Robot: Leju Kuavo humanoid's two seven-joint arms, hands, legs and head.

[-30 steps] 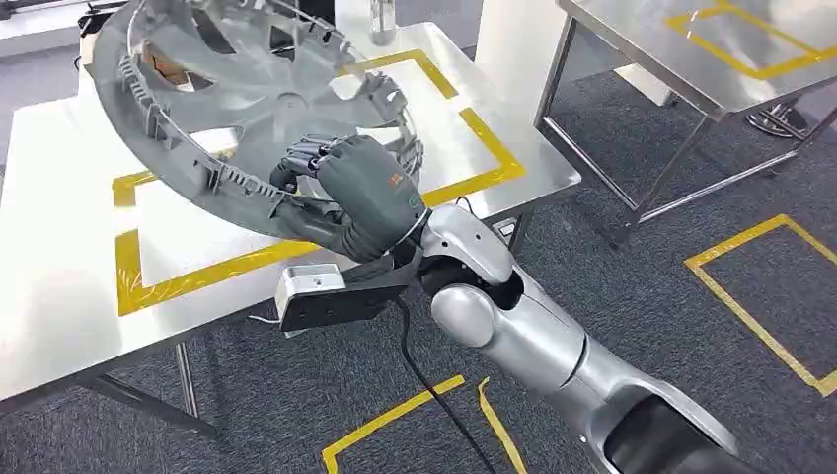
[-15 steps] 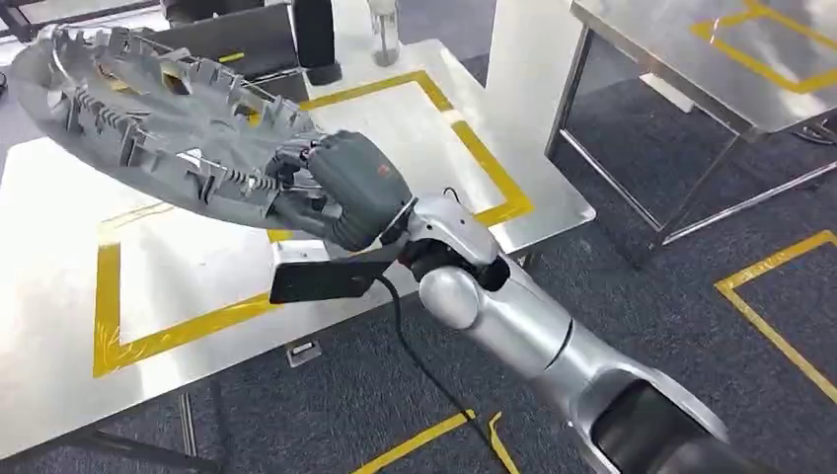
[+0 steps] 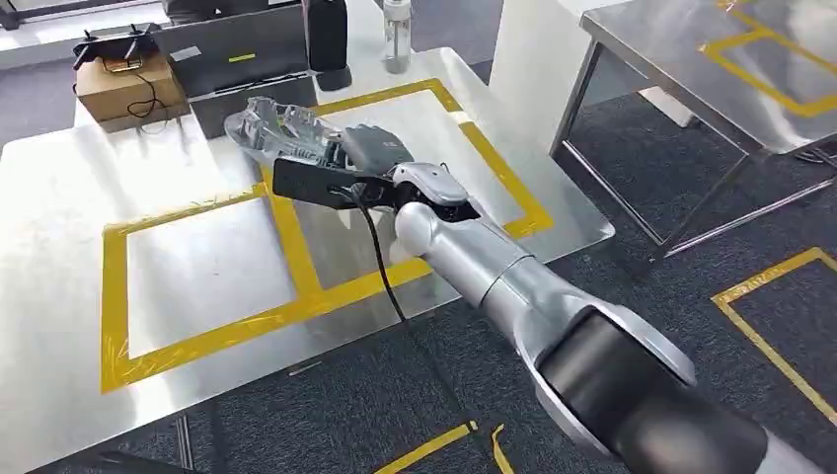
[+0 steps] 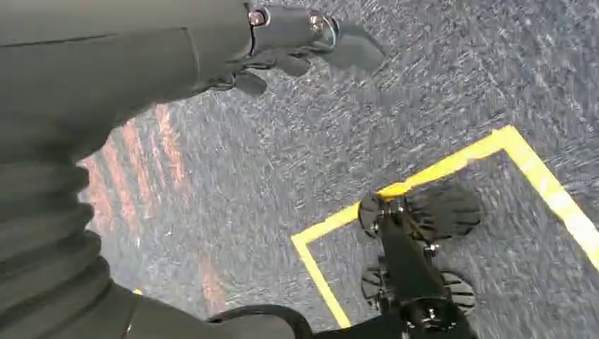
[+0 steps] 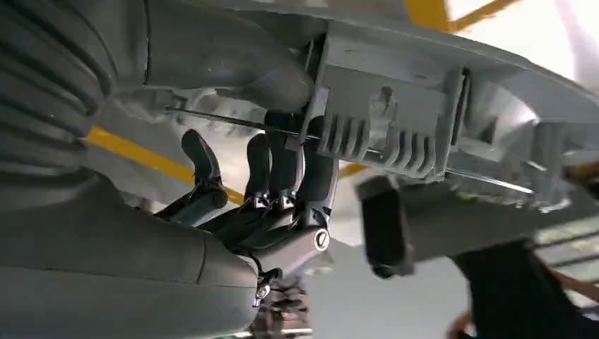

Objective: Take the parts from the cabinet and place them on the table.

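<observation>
Placement stage: part over table, not released.
Right hand [image 3: 370, 150] grips wheel cover [image 3: 281, 128] rim above taped table [image 3: 59, 217]; left hand [image 4: 282, 42] hangs, fingers curled, holding nothing. Release remains.

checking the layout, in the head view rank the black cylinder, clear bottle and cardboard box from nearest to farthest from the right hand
From the right hand, which holds the grey part:
1. Black cylinder, just beyond the hand.
2. Clear bottle, beyond, slightly right; close to the cylinder's distance.
3. Cardboard box, far left corner.
</observation>
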